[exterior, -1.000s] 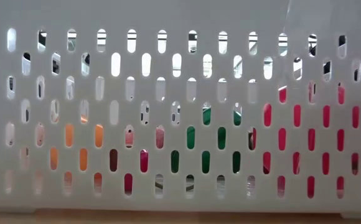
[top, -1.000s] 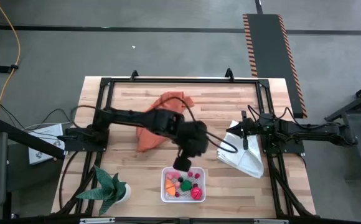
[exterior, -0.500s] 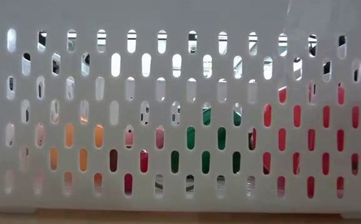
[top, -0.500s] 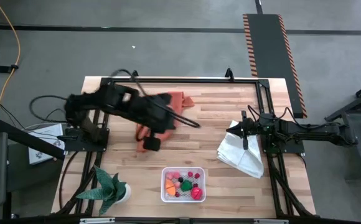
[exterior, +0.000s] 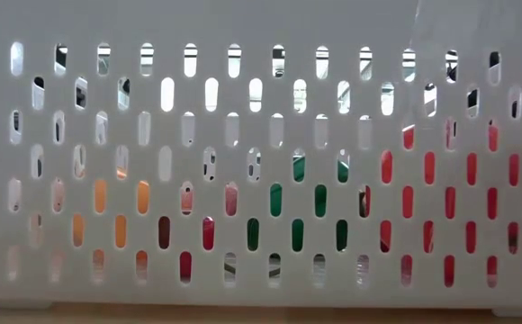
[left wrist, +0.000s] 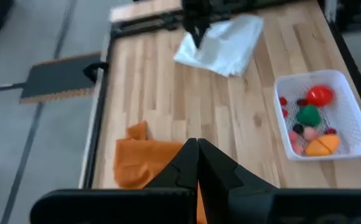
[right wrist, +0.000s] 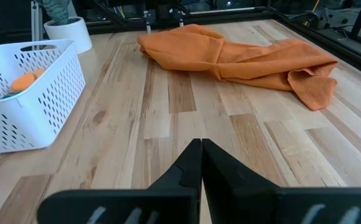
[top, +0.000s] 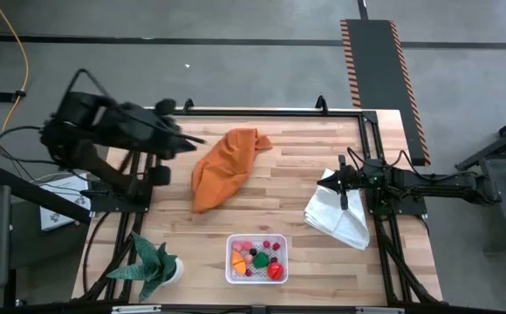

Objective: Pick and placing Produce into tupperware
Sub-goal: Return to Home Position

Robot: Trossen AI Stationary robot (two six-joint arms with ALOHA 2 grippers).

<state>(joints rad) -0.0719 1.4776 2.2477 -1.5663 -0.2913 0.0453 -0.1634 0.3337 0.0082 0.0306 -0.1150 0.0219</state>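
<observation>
The tupperware point(top: 233, 277) is a white slotted basket near the table's front edge, and its wall point(exterior: 261, 54) fills the low view. The produce point(top: 257, 257) lies inside: a red piece point(left wrist: 319, 95), a green one point(left wrist: 308, 115), an orange one point(left wrist: 320, 144) and several small berries. My left gripper point(top: 192, 141) is shut and empty, raised at the far left, left of the orange cloth, its fingertips point(left wrist: 197, 147) pointing slantwise down. My right gripper point(top: 345, 194) rests shut at the right, over the white cloth.
An orange cloth point(top: 225, 166) lies crumpled in the middle of the table. A white folded cloth point(top: 340, 218) lies at the right. A potted plant point(top: 155, 266) stands at the front left corner. A black frame point(top: 253, 112) runs around the table's edges.
My left gripper has drawn back from just above the basket's far edge, across the orange cloth, toward the table's far left, rising as it went and tipping closer to level. The basket, the produce and both cloths have stayed where they were.
</observation>
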